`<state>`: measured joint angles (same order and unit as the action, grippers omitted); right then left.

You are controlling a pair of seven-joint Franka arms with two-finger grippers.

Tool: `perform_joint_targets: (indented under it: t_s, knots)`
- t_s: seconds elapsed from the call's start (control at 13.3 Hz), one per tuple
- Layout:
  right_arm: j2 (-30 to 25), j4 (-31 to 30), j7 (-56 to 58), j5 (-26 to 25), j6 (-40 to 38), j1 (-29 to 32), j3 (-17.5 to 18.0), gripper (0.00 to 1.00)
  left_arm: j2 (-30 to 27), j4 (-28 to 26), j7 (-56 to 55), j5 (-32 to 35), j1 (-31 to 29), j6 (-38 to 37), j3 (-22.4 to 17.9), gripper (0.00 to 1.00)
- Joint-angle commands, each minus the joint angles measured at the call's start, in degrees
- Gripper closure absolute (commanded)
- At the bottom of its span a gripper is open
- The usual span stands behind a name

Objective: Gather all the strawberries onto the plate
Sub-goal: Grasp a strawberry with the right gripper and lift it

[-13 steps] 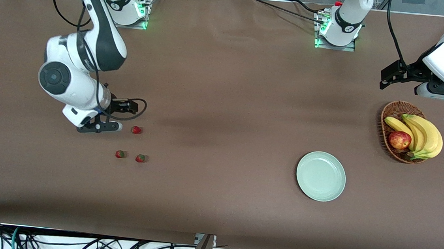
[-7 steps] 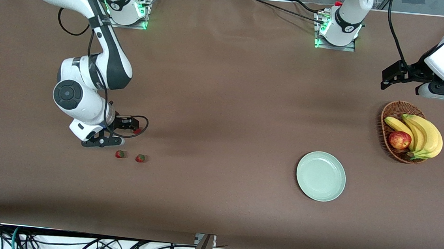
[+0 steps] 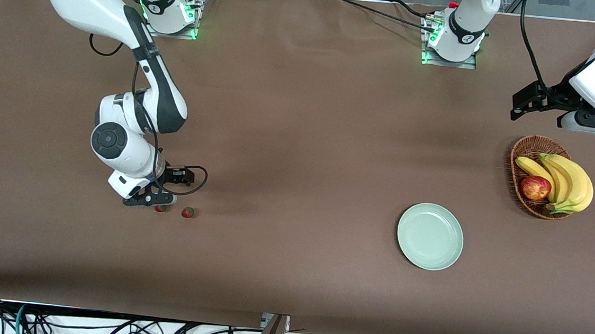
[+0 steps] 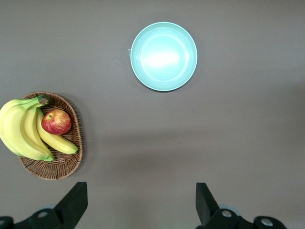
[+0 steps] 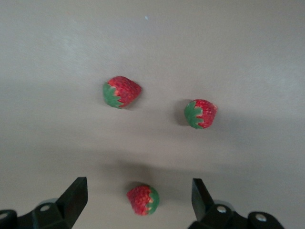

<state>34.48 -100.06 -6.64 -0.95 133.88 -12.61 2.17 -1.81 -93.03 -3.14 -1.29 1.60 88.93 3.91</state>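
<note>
The right gripper hangs low with jaws spread above the three strawberries on the desk. The left gripper, released, waits high up, to one side of the empty plate.

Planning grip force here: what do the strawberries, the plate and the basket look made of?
Strawberries: probably moulded plastic or foam replicas; uniform red, flat green caps, matte. Plate: smooth, pale mint, with a soft glare at its centre; glazed ceramic or melamine, cannot tell which. Basket: brown woven wicker, with its strands showing.
</note>
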Motion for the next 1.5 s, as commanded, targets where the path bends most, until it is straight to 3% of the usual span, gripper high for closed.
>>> perform_joint_targets:
  t_s: [0.0, 0.3, 0.67, 1.12, 1.27, 1.42]
  knots:
    - [0.15, -2.77, -0.56, -0.37, 2.35, 0.57, 0.38, 0.05, 0.84, 1.97, 0.24, -1.53, -0.37, -1.39, -0.04, 0.00]
    - [0.50, -5.49, -0.65, 0.07, 3.84, 0.57, 0.38, 0.10, 0.84, 1.97, 0.24, -1.53, -0.45, -1.39, -0.04, 0.00]
    - [0.33, -7.61, -1.09, 0.25, 4.02, 0.57, 0.47, 0.26, 0.84, 1.97, 0.33, -1.53, -0.45, -1.39, -0.13, 0.00]
    - [-0.11, -7.17, -3.37, 0.25, 3.49, 0.39, 0.82, 0.81, 0.84, 1.97, 0.33, -1.53, -0.45, -1.39, -0.13, 0.00]
    - [-0.29, -6.30, -5.82, 0.25, 3.32, -0.22, 1.26, 0.82, 0.84, 1.97, 0.33, -1.53, -0.45, -1.39, -0.13, 0.00]
    - [-0.20, -4.37, -11.43, 0.16, 3.32, -0.40, 4.67, 0.82, 0.84, 1.97, 0.25, -1.53, -0.37, -1.39, -0.13, 0.00]
